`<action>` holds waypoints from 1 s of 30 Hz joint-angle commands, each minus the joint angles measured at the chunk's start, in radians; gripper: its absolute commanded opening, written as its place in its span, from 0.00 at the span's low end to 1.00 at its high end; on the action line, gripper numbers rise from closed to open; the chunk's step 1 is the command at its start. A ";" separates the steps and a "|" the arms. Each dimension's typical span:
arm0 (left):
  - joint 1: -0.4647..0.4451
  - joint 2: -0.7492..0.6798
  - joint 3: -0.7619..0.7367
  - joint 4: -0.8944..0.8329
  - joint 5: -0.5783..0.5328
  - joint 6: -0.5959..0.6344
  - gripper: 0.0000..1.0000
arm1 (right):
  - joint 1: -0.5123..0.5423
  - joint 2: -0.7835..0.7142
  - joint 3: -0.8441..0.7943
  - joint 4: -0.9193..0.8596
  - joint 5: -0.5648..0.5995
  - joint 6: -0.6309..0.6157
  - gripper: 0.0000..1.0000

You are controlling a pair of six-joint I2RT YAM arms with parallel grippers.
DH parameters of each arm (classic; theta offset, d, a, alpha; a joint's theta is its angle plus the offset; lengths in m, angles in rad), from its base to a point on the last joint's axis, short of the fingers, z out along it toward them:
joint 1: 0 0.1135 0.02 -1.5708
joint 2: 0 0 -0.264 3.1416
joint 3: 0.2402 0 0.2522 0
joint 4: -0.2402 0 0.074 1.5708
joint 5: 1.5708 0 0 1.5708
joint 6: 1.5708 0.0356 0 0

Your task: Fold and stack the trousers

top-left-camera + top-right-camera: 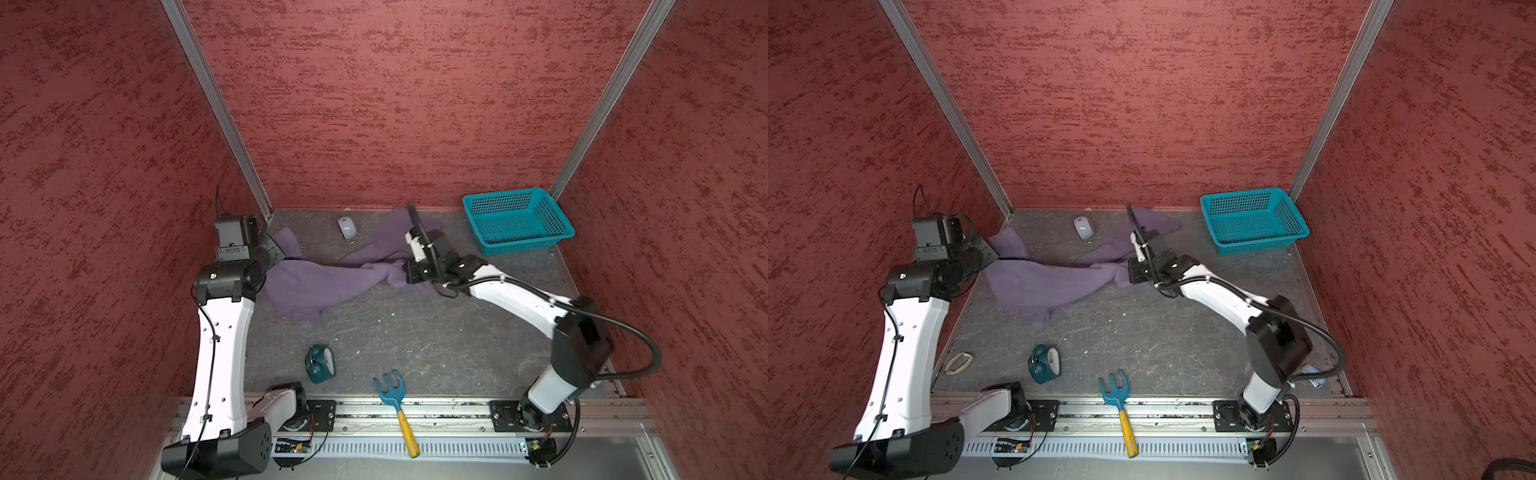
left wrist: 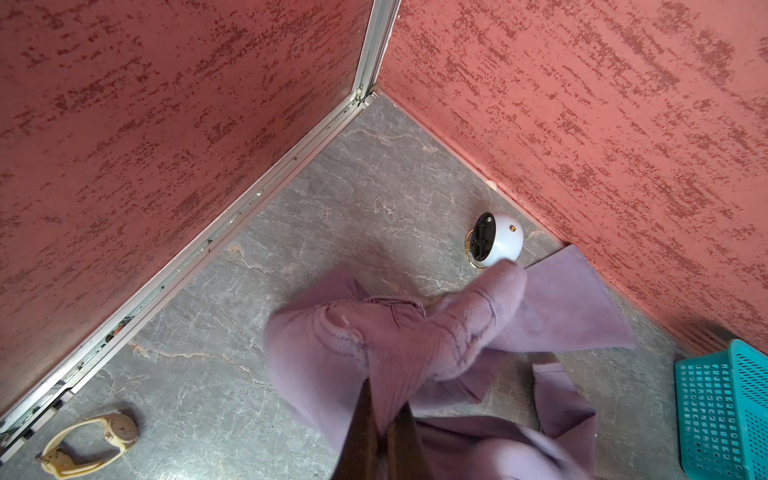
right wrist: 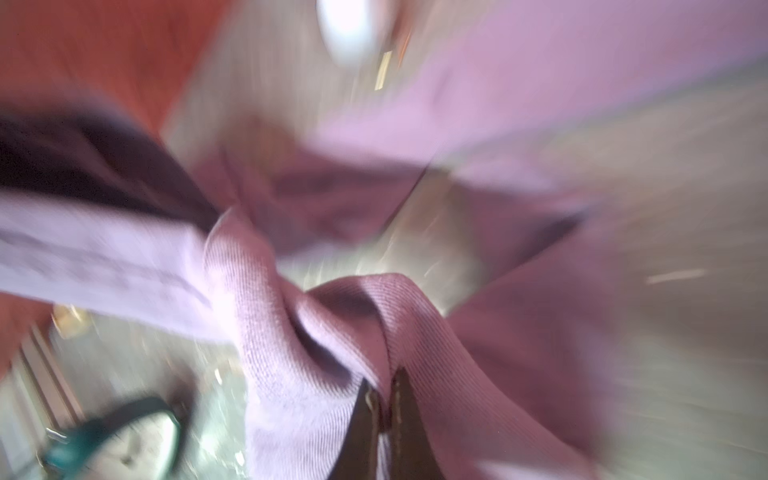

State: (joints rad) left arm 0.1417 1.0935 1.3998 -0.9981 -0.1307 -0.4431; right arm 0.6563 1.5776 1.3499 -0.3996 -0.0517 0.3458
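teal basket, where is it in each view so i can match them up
Top view: teal basket at the back right corner.
Top view: same corner.
Left wrist: cut off at the frame edge, beyond the trousers.
Right wrist: not in it.
Shared landmark: the trousers.

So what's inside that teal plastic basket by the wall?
Nothing visible: in both top views the teal plastic mesh basket shows only its own perforated floor. Its near wall could hide a thin strip along that edge.
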 commanded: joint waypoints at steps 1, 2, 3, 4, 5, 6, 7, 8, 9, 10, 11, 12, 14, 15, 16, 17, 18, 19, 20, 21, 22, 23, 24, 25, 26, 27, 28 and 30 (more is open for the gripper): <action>0.011 -0.035 -0.003 0.059 0.012 -0.015 0.00 | -0.029 -0.172 0.099 -0.120 0.146 -0.032 0.00; 0.011 -0.036 -0.001 0.058 0.014 -0.015 0.00 | -0.038 -0.200 0.122 -0.140 0.146 -0.024 0.00; 0.012 -0.039 0.000 0.058 0.014 -0.016 0.00 | -0.041 -0.218 0.139 -0.151 0.141 -0.011 0.00; 0.012 -0.041 0.000 0.063 0.010 -0.016 0.00 | -0.043 -0.228 0.149 -0.152 0.132 -0.004 0.00; 0.012 -0.043 -0.001 0.067 0.004 -0.015 0.00 | -0.044 -0.227 0.156 -0.149 0.117 0.004 0.00; 0.013 -0.042 0.003 0.068 -0.001 -0.016 0.00 | -0.047 -0.212 0.164 -0.147 0.115 0.012 0.00; 0.014 -0.038 0.006 0.064 -0.002 -0.016 0.00 | -0.052 -0.192 0.169 -0.143 0.116 0.013 0.01; 0.016 -0.035 0.012 0.059 0.000 -0.018 0.00 | -0.065 -0.152 0.181 -0.142 0.116 0.008 0.05; 0.016 -0.034 0.013 0.058 0.003 -0.021 0.00 | -0.084 -0.092 0.203 -0.150 0.135 -0.004 0.07; 0.016 -0.035 0.012 0.059 0.006 -0.024 0.00 | -0.104 -0.034 0.227 -0.157 0.158 -0.022 0.11; 0.016 -0.032 0.011 0.060 0.013 -0.023 0.00 | -0.136 0.039 0.265 -0.172 0.175 -0.045 0.19; 0.016 -0.030 0.015 0.057 0.021 -0.023 0.00 | -0.173 0.123 0.322 -0.209 0.196 -0.048 0.27; 0.017 -0.024 0.030 0.041 0.029 -0.022 0.00 | -0.232 0.269 0.455 -0.325 0.213 -0.025 0.38; 0.018 -0.025 0.032 0.033 0.027 -0.019 0.00 | -0.248 0.324 0.511 -0.375 0.205 -0.012 0.43; 0.018 -0.030 0.027 0.032 0.024 -0.016 0.00 | -0.253 0.347 0.527 -0.391 0.196 -0.007 0.48; 0.019 -0.037 0.020 0.031 0.014 -0.010 0.00 | -0.249 0.349 0.509 -0.380 0.179 -0.005 0.52; 0.019 -0.045 0.012 0.032 0.003 -0.004 0.00 | -0.246 0.328 0.459 -0.348 0.152 0.002 0.56; 0.021 -0.049 0.008 0.029 -0.007 -0.002 0.00 | -0.243 0.302 0.405 -0.316 0.136 0.014 0.59; 0.022 -0.050 0.005 0.028 -0.016 0.003 0.00 | -0.240 0.266 0.335 -0.285 0.125 0.024 0.62; 0.024 -0.050 0.003 0.027 -0.021 0.003 0.00 | -0.238 0.230 0.267 -0.268 0.121 0.031 0.62; 0.024 -0.049 0.001 0.031 -0.021 0.003 0.00 | -0.235 0.198 0.214 -0.261 0.120 0.030 0.62; 0.024 -0.048 -0.002 0.037 -0.018 0.001 0.00 | -0.228 0.162 0.152 -0.255 0.118 0.026 0.61; 0.024 -0.044 -0.003 0.042 -0.013 -0.002 0.00 | -0.218 0.128 0.100 -0.250 0.115 0.027 0.60; 0.024 -0.037 -0.004 0.045 -0.008 -0.005 0.00 | -0.200 0.091 0.039 -0.239 0.098 0.028 0.60; 0.024 -0.028 -0.006 0.049 -0.003 -0.007 0.00 | -0.173 0.060 -0.019 -0.225 0.069 0.026 0.60; 0.025 -0.022 -0.008 0.052 -0.002 -0.012 0.00 | -0.140 0.038 -0.058 -0.214 0.052 0.021 0.60; 0.025 -0.016 -0.016 0.058 0.002 -0.018 0.00 | -0.097 0.022 -0.103 -0.202 0.046 0.017 0.61; 0.025 -0.008 -0.033 0.078 0.016 -0.029 0.00 | -0.016 0.018 -0.161 -0.182 0.050 0.010 0.64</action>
State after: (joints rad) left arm 0.1581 1.0760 1.3846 -0.9768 -0.1287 -0.4591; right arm 0.5537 1.5909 1.2526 -0.6392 0.0410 0.3626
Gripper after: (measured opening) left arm 0.063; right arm 0.633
